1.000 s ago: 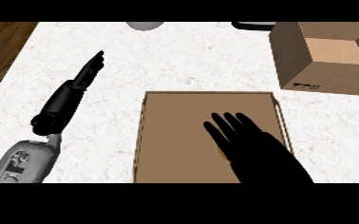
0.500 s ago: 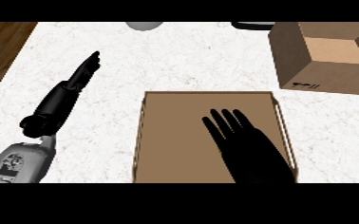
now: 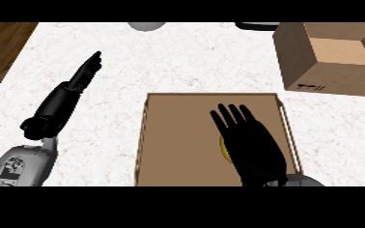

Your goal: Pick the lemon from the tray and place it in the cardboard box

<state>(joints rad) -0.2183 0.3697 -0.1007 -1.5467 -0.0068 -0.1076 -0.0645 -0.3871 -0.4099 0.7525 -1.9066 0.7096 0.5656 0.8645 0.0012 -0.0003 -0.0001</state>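
1. Two hands in view, both black, coming in from the near edge over a white speckled counter (image 3: pixel 192 63).
2. Right hand (image 3: pixel 253 149) is the interesting one. It's spread flat over the right half of the brown tray (image 3: pixel 178 140), fingers (image 3: pixel 230 118) straight, fanned out and pointing to the far side. Nothing is clasped in it, so I'd call it released.
3. Lemon (image 3: pixel 222 149) is still in the tray. All you can see of it is a thin yellow sliver poking out at the left edge of that palm; the rest is hidden underneath. Can't tell from here whether the palm actually touches it or just hangs above it.
4. Left hand (image 3: pixel 89 67) is way off to the left, well apart from the tray. Its fingers are straight, held together and aimed at the far side, with nothing in them. Its grey forearm (image 3: pixel 25 166) sits at the near left corner.
5. Cardboard box (image 3: pixel 317 72) stands at the far right, beyond the tray's far right corner with a strip of counter between them. Its top is open and the bit of the inside I can see looks bare.
6. Along the far edge there's a pale grey rounded thing (image 3: pixel 146 25) and a dark object (image 3: pixel 257 25), both cut off, so no idea what they are.
7. Strip of brown wood (image 3: pixel 14 38) shows at the far left past the counter edge.
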